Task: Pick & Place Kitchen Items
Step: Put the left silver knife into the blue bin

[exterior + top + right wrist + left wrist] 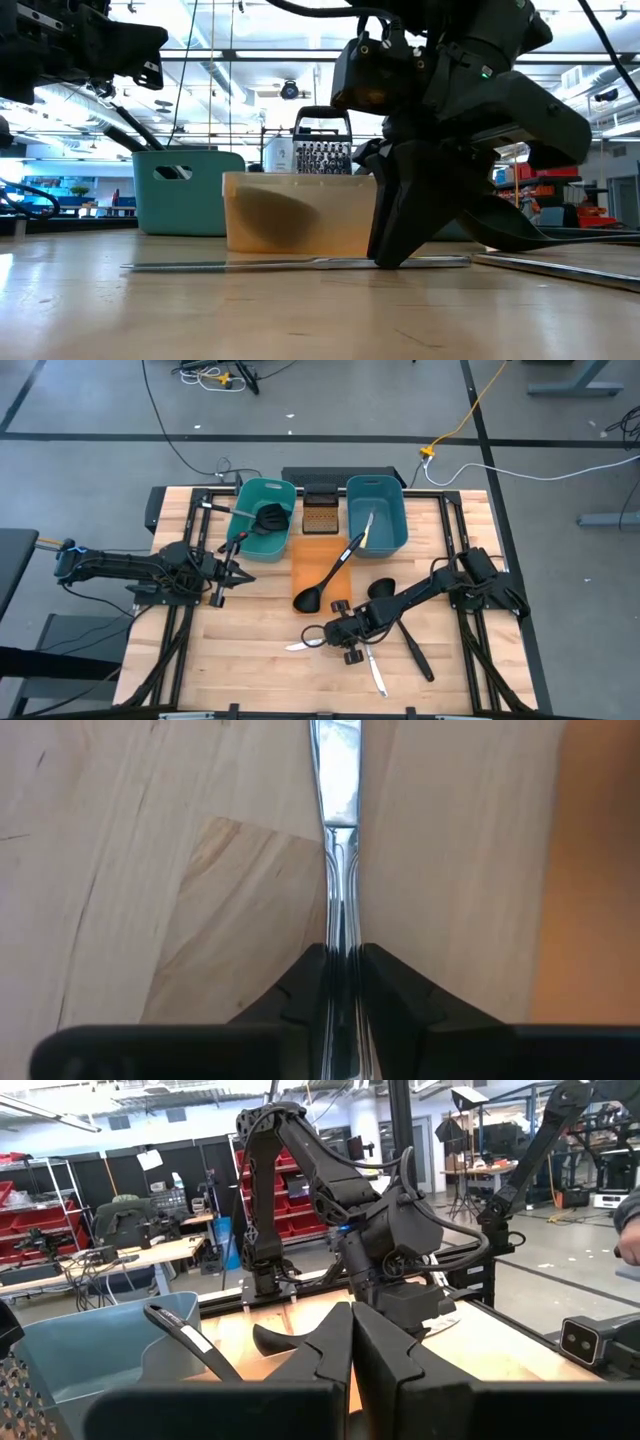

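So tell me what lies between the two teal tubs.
In the high view, a metal box grater stands between the left teal tub and the right teal tub. The orange tub sits just in front of it.

Two dark arms, black cables looped along joints, blunt wedge-shaped fingers.

Silver knife flat on table; black ladle across orange tub.
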You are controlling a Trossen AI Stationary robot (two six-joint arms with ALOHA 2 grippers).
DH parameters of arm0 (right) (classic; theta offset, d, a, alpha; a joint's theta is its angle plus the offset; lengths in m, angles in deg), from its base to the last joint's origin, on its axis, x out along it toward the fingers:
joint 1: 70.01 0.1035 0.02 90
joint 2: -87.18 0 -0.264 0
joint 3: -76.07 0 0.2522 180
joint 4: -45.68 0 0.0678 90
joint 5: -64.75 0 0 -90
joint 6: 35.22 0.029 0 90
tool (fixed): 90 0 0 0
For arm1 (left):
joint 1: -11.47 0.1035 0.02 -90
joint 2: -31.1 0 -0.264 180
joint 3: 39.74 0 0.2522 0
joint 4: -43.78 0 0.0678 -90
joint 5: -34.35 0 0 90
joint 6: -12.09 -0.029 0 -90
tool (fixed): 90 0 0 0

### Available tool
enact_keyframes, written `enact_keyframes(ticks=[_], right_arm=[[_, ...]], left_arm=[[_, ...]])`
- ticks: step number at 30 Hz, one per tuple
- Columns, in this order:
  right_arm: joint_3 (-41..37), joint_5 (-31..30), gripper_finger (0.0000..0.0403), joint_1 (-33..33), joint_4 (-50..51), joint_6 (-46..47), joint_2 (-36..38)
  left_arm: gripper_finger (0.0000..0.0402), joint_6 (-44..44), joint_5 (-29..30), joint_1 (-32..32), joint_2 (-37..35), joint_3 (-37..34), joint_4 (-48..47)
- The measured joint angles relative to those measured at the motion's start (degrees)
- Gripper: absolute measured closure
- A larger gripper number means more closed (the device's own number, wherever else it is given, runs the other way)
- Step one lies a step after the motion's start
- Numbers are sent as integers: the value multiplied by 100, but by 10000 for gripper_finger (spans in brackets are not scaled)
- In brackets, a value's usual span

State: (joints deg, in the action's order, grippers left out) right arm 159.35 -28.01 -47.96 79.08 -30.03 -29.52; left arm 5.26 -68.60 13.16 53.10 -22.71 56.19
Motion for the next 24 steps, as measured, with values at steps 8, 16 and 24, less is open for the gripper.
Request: enact_keyframes(ticks=[8, 16, 24], right_arm=[[0, -160, 344, 46, -4, 20, 0], [-24, -299, 347, 53, -42, -3, 251], [-26, -324, 364, 53, 20, -25, 598]], left_arm=[[388, -4, 0, -2, 0, 0, -2], [388, -7, 0, 0, 0, 0, -2], [388, -12, 0, -1, 0, 0, -2]])
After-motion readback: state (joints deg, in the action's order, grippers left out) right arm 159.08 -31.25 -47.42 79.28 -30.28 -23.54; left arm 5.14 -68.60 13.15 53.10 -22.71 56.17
